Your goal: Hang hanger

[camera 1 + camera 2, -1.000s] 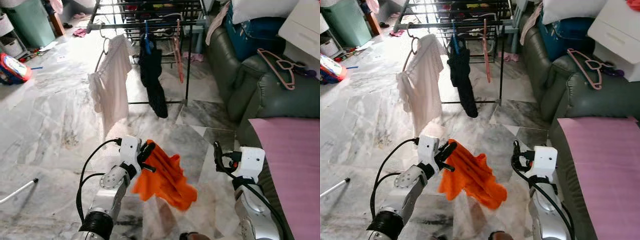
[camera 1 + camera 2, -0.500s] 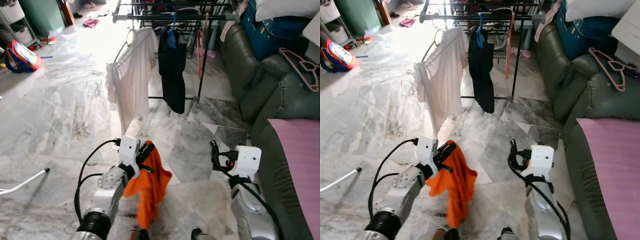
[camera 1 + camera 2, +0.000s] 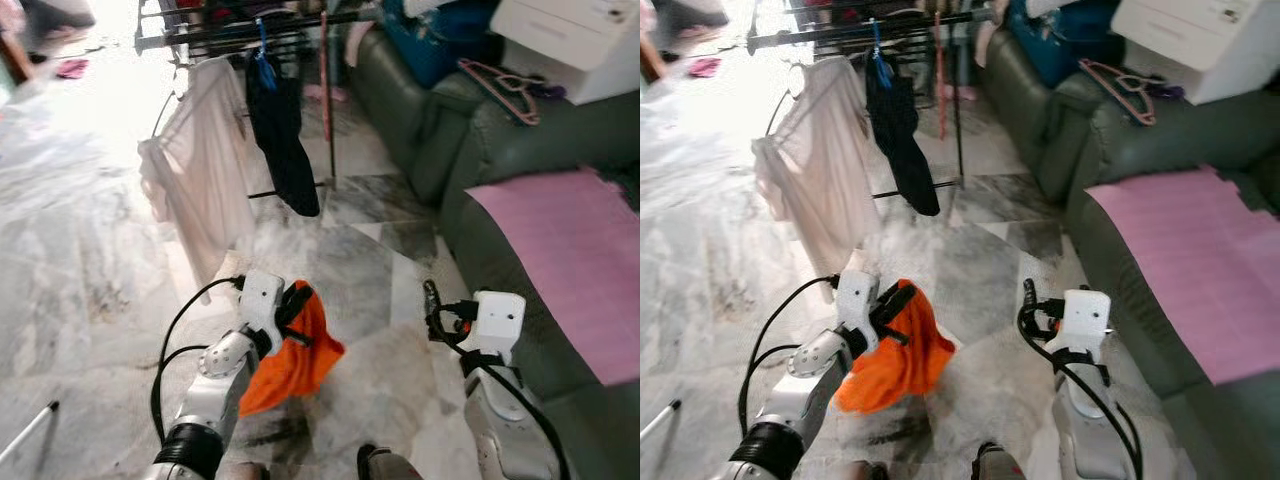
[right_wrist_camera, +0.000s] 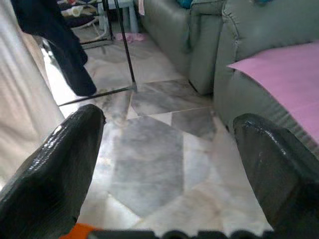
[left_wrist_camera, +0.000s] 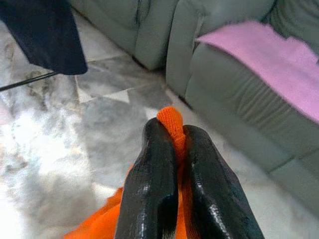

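L gripper [image 3: 293, 305] clamped on orange cloth [image 3: 290, 355]; R gripper [image 4: 164, 149] wide apart, empty.
Next: approach sofa, R takes pink hanger [image 3: 500, 85] by neck; keep cloth off floor.

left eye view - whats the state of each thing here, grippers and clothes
left gripper: shut on orange cloth
orange cloth: dangling off the floor
right gripper: open, holding nothing
white shirt: hanging on rack
dark garment: hanging on rack
pink hanger: lying on sofa
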Tool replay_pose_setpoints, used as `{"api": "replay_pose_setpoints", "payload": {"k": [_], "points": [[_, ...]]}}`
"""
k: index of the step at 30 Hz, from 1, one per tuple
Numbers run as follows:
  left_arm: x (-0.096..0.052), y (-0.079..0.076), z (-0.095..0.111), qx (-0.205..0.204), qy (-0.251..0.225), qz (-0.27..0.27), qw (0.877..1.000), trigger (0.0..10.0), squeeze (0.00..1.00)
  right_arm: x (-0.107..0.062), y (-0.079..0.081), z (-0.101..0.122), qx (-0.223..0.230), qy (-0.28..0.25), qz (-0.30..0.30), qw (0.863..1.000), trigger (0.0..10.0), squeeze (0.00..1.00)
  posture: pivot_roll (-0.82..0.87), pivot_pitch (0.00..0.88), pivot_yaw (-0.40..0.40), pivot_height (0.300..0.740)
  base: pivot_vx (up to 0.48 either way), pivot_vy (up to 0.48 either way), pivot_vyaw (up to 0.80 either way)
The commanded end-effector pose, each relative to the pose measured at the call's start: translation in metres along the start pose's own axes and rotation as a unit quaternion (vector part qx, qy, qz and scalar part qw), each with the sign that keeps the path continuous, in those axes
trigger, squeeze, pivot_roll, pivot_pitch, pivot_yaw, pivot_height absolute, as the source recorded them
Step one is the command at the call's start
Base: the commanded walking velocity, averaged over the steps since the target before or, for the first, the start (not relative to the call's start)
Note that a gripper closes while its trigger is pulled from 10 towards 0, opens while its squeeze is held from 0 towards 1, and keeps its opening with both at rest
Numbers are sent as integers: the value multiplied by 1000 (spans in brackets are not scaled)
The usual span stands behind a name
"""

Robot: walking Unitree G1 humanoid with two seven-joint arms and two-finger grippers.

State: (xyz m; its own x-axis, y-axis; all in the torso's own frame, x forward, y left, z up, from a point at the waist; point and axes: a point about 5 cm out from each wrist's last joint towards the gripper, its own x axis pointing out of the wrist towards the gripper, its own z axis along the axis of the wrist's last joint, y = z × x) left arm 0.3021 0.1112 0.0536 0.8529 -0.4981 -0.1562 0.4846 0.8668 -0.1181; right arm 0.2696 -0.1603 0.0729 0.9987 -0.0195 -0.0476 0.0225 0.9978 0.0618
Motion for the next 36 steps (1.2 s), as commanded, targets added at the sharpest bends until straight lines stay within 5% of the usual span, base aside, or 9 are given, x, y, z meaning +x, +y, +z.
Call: {"api": "replay_pose_setpoints", "payload": {"k": [1,25,36], "points": [[1,-5,1,3,-1,-10,1000,10000,0,-1,-7,-2,-4,3,-10,1000,10000,0,-108,171,47,740,0,296,-600],[-1,16,19,33,-48,70,996,10000,0,-4,-4,-5,-8,4,-6,1000,10000,0,-105,189,56,740,0,12,-44],[-1,12,22,29,-58,28,998,10000,0,-7,-4,-6,-9,8,-4,1000,10000,0,-112,200,53,740,0,0,-176]]}}
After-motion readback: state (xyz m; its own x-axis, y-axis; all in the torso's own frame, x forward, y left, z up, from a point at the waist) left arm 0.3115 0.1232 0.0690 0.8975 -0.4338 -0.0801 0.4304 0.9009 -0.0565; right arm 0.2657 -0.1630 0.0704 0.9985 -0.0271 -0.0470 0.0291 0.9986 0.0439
